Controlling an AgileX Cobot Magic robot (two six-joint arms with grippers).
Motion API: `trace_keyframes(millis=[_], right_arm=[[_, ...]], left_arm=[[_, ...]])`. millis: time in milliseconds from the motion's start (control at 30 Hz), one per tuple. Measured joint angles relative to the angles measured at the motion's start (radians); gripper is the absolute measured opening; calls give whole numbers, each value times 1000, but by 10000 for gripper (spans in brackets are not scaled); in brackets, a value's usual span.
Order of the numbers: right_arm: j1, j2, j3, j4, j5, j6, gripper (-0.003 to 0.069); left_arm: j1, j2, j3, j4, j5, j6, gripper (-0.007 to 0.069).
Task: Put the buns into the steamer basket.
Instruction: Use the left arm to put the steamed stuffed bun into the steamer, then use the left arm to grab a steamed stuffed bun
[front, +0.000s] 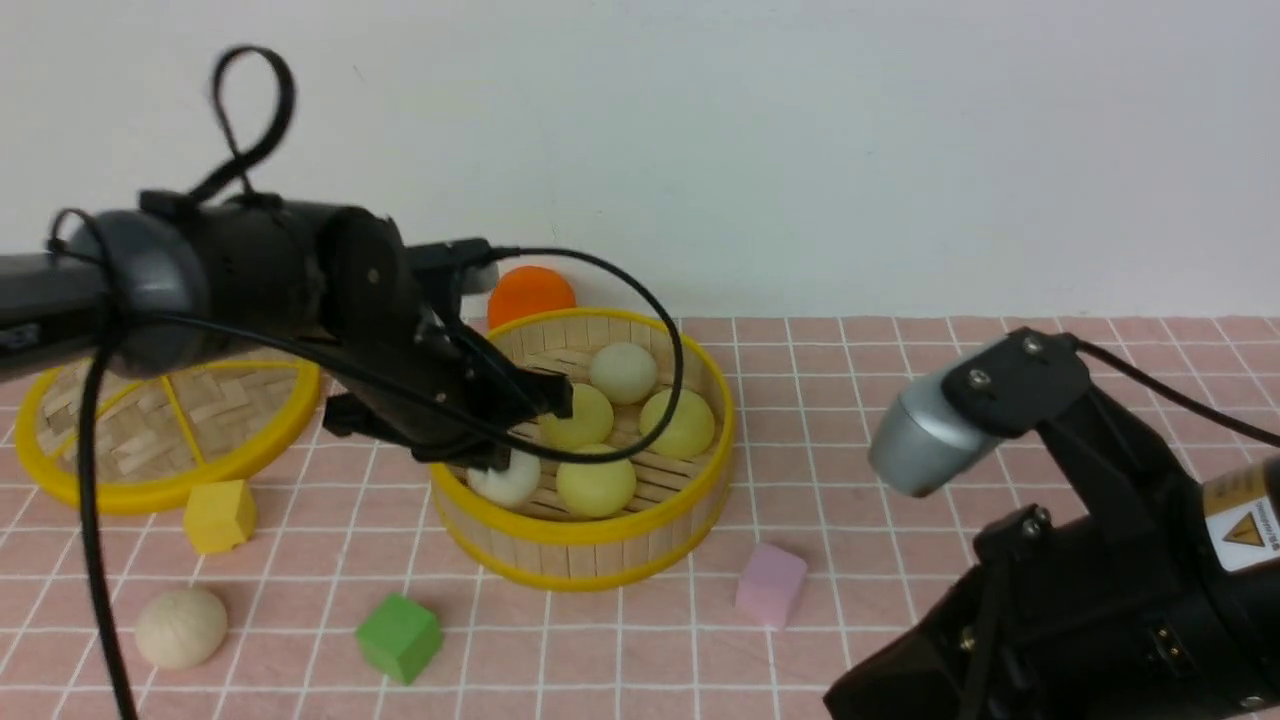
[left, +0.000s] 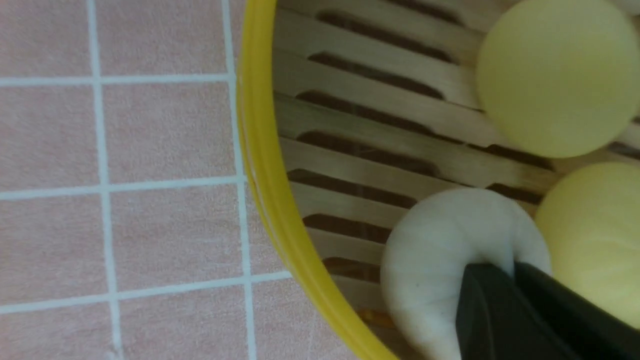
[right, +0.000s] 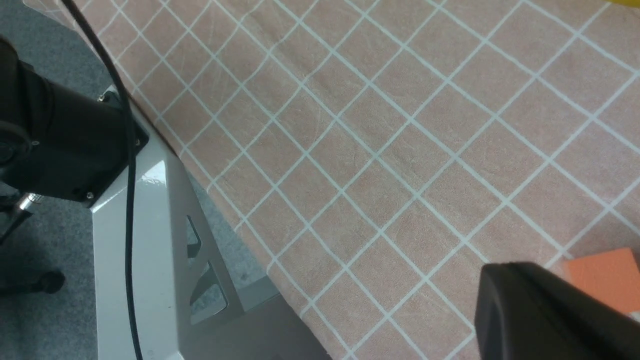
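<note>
The steamer basket (front: 585, 553) stands mid-table. In it lie three pale yellow buns (front: 596, 483) (front: 579, 415) (front: 680, 422) and one off-white bun (front: 623, 372). My left gripper (front: 507, 452) reaches into the basket's near left side and is shut on another off-white bun (front: 510, 480). In the left wrist view the fingertips (left: 482, 280) pinch this bun (left: 430, 260) and dent it, just inside the yellow rim (left: 260, 165). A beige bun (front: 181, 627) lies on the cloth at the front left. My right gripper (right: 505, 295) hangs over bare cloth at the right with its jaws together.
The flat woven lid (front: 165, 425) lies at the left, with an orange ball (front: 531, 291) behind the basket. A yellow cube (front: 218, 515), a green cube (front: 398, 637) and a pink block (front: 771, 585) sit on the cloth. An orange block (right: 607, 275) lies near my right gripper, well in from the table edge.
</note>
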Motion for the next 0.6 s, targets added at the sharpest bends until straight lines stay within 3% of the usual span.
trace_keyframes(millis=[133, 333, 433, 600], right_arm=[[0, 0, 0, 0, 0, -23, 29], [0, 0, 0, 2, 0, -52, 37], [0, 0, 0, 3, 0, -58, 40], [0, 0, 0, 6, -6, -79, 46]], left_arm=[[0, -2, 0, 0, -10, 0, 138], [0, -134, 0, 72, 102, 29, 380], [13, -311, 4, 139, 200, 13, 424], [96, -633, 162, 196, 284, -77, 404]])
